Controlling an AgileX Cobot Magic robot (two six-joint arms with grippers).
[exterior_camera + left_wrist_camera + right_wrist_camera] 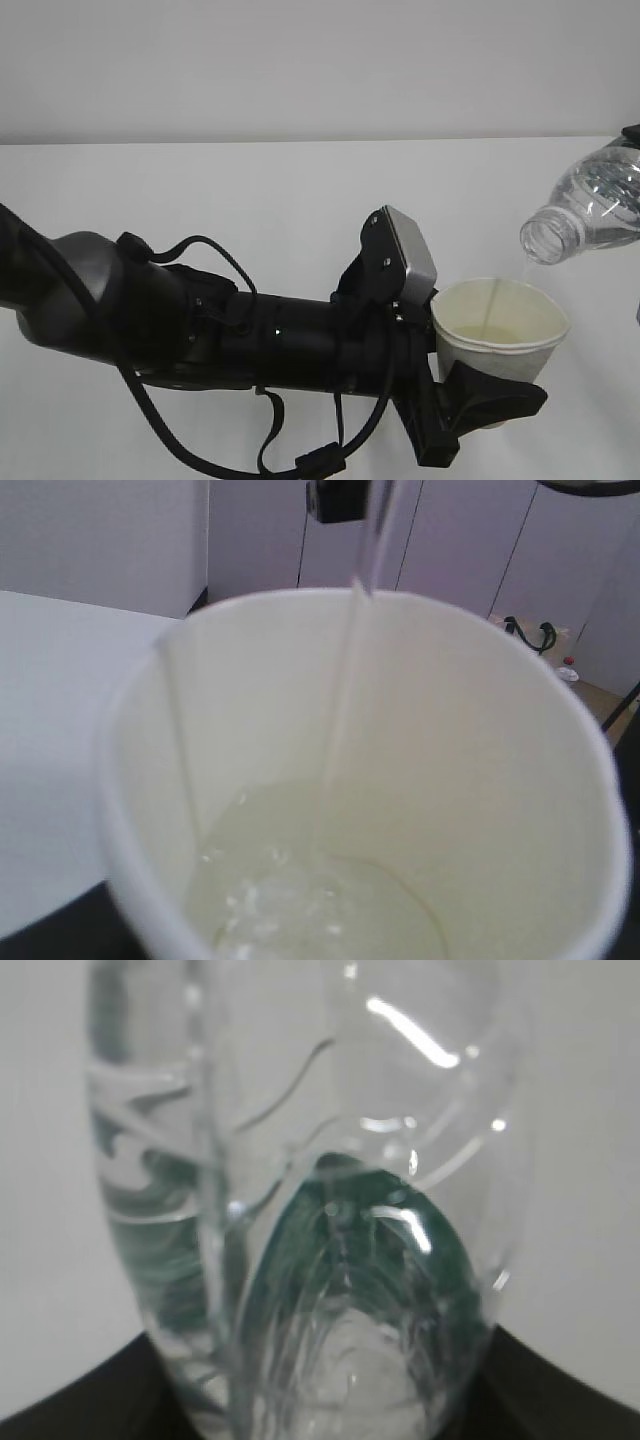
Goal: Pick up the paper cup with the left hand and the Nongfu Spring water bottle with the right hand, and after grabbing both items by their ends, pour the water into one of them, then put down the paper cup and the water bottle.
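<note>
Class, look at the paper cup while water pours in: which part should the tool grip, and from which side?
Grip the paper cup around its lower wall, coming in level from the side, as the left tool does. The walls taper downward, the cup stands upright with water inside, and the open rim must stay clear for the stream from the bottle.

I can read no lettering anywhere, paper cup [500, 325] plain white, bottle [320, 1260] showing only blurred green through the plastic

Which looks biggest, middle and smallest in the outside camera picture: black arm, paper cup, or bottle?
1. Black robot arm with grey wrist box, biggest, though nearest the camera.
2. White paper cup.
3. Clear plastic water bottle, smallest, but the picture edge cuts it off, so unsure.
</note>
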